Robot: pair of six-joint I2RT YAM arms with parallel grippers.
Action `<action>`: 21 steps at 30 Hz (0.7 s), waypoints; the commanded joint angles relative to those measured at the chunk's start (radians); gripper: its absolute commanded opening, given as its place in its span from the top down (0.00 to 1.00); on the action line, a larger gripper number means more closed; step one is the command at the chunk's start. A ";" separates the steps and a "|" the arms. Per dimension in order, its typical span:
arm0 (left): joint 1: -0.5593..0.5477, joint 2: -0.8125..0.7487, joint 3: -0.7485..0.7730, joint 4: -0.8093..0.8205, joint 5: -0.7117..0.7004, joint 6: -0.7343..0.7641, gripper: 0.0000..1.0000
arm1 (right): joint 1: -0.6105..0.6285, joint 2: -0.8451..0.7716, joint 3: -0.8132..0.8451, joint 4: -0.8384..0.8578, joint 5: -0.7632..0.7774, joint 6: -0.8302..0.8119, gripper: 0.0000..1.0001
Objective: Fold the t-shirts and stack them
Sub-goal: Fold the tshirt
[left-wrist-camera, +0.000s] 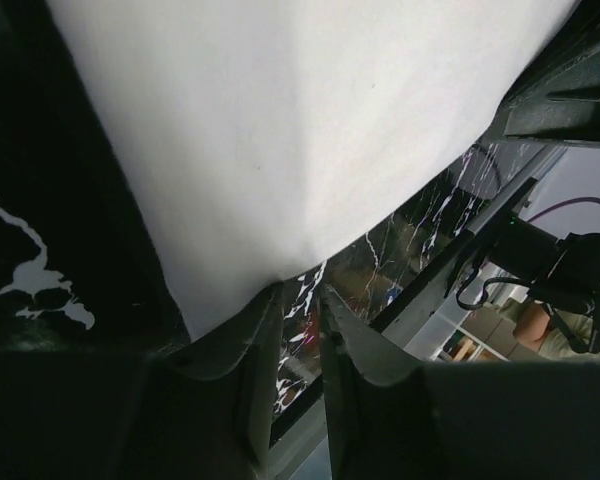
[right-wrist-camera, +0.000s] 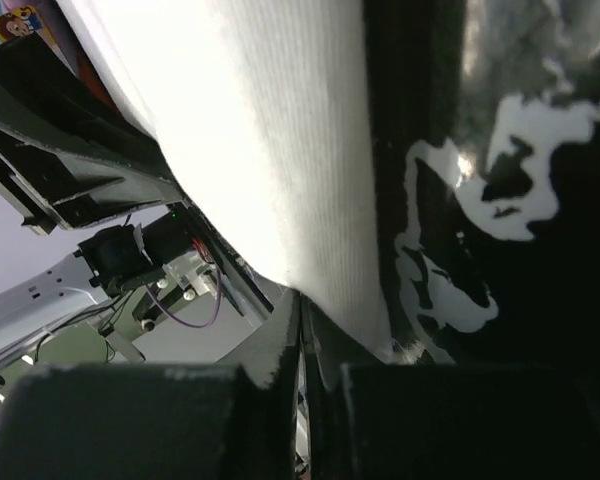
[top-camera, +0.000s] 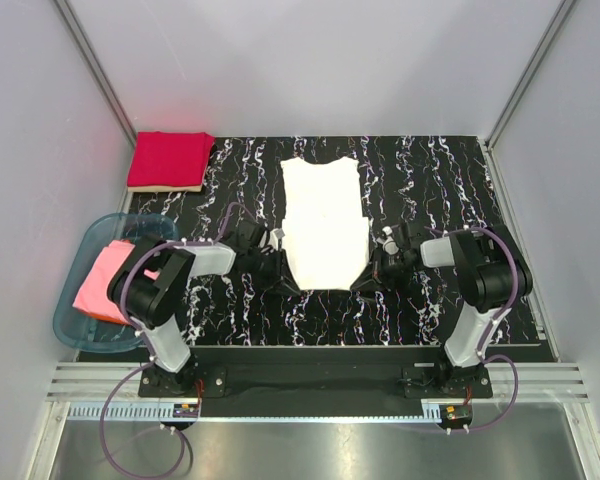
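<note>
- The red t-shirt (top-camera: 170,158) lies folded at the far left corner of the mat (top-camera: 430,190); it looks done.
- The pink t-shirt (top-camera: 105,280) sits bunched in the tub (top-camera: 75,330), not yet folded.
- The white t-shirt (top-camera: 325,225) lies mid-mat with its sides tucked in; its lengthwise fold and the stacking remain.
- The left jaws stand slightly apart, with its near-left corner at their tips.
- The right jaws are closed at its near-right corner; I cannot tell whether they pinch the hem.

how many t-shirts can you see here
3: the white t-shirt spread in the middle of the mat; the red t-shirt folded at its far left corner; the pink t-shirt in the teal tub, near left. More could lie hidden underneath.
</note>
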 commanded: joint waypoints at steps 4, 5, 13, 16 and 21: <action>0.003 -0.154 -0.022 -0.012 -0.027 0.067 0.70 | -0.011 -0.121 -0.040 -0.050 0.023 0.065 0.92; 0.003 -0.163 -0.011 -0.012 -0.026 0.058 0.68 | -0.011 -0.158 -0.023 -0.054 0.025 0.078 0.92; 0.031 0.022 0.219 0.106 0.005 -0.057 0.67 | -0.010 0.021 0.295 -0.068 0.020 0.120 0.87; 0.033 0.142 0.322 0.180 0.002 -0.099 0.67 | -0.010 0.174 0.435 -0.066 0.012 0.118 0.86; 0.040 0.312 0.449 0.299 -0.006 -0.188 0.69 | -0.022 0.329 0.635 -0.065 -0.009 0.134 0.87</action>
